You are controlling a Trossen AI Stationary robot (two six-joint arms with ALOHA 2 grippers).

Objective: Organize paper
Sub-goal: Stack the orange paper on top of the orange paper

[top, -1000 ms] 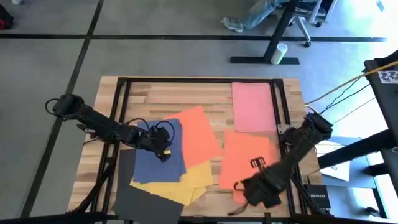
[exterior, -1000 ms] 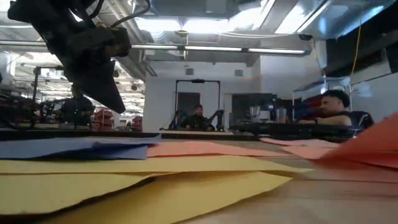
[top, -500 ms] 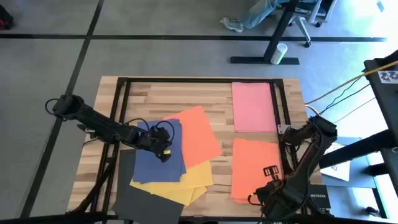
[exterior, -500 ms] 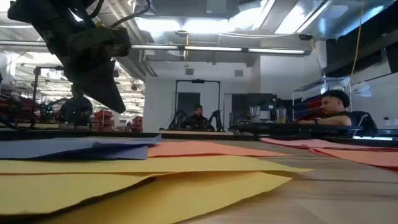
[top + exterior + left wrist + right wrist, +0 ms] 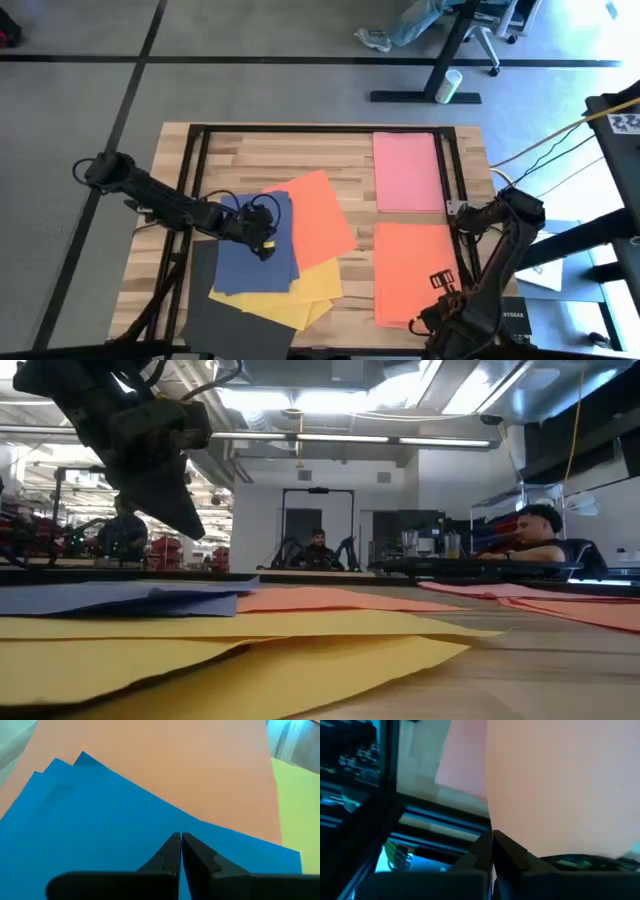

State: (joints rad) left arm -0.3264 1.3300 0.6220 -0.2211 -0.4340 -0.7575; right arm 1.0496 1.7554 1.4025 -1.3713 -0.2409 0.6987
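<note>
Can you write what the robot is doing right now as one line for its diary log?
left gripper: shut, over flat navy blue paper sheet | right gripper: shut, at near edge of flat orange paper sheet | flat pink paper sheet: beyond it

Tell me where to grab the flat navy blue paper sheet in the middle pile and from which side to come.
Take the navy blue paper sheet at its corner nearest the left tool, coming from above. It lies flat atop the yellow sheet, partly over the orange sheet, so only an edge or corner can likely be pinched and lifted.
</note>
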